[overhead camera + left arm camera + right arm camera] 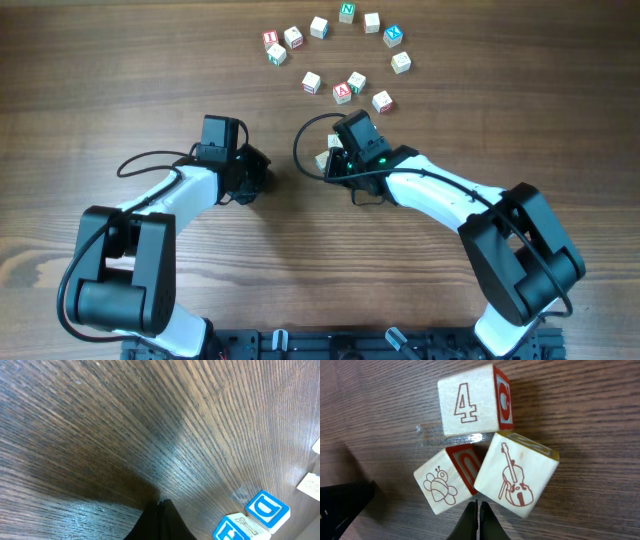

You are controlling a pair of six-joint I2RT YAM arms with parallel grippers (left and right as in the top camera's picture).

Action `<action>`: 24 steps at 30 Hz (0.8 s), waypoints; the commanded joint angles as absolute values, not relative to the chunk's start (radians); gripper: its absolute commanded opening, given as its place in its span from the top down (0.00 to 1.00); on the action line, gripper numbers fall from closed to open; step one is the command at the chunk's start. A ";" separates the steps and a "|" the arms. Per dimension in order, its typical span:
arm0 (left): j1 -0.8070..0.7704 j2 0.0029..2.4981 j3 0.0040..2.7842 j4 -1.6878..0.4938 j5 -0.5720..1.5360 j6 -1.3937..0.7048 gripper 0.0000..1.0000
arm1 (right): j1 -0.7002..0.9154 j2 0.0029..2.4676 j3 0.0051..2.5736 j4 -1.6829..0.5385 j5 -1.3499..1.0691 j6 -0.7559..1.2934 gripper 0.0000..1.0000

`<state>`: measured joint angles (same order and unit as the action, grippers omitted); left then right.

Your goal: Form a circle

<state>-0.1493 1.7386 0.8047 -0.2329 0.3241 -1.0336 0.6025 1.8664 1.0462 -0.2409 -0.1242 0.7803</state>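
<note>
Cubes (pixel 319 27) of pale wood with red, green or blue letters lay on the counter (pixel 120 80) toward 12 o'clock, and no closed circle was formed yet. Eight of them made a curved line from 9 o'clock over 12 o'clock down to 3 o'clock, with uneven gaps. Four more sat bunched at the 6 o'clock side of that curve, which gave twelve in this group. I judged that the upper half of the shape was roughly laid out and the lower half was not yet sorted.

Three further cubes lay apart, toward 6 o'clock of the group, mostly hidden under the right arm in the overhead view. They were a 4 cube (pixel 467 407), a bee cube (pixel 440 487) and a violin cube (pixel 515 475). The last two touched each other, and the 4 cube stood close at their 12 o'clock.

The right end effector (pixel 477 515) had its fingers pressed together and held nothing; its tip pointed at the seam between the bee and violin cubes. I think such a closed tip suited pushing rather than lifting.

The left end effector (pixel 161 515) was also together and empty, over bare wood. Two blue cubes (pixel 267 509) showed at its 4 o'clock; I could not match them to the others, so fifteen was my least count.
</note>
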 commanded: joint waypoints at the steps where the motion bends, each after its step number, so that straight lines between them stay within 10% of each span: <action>1: -0.133 1.785 0.757 -0.274 0.228 -1.026 0.96 | 0.609 1.891 1.039 -0.234 -0.136 0.759 0.95; 24: -0.134 1.785 0.757 -0.267 0.248 -1.025 0.96 | 0.614 1.844 1.040 -0.317 -0.132 0.739 0.95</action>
<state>-0.1493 1.7386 0.8047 -0.2317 0.3256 -1.0336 0.6079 1.8664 1.0462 -0.2592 -0.1280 0.7540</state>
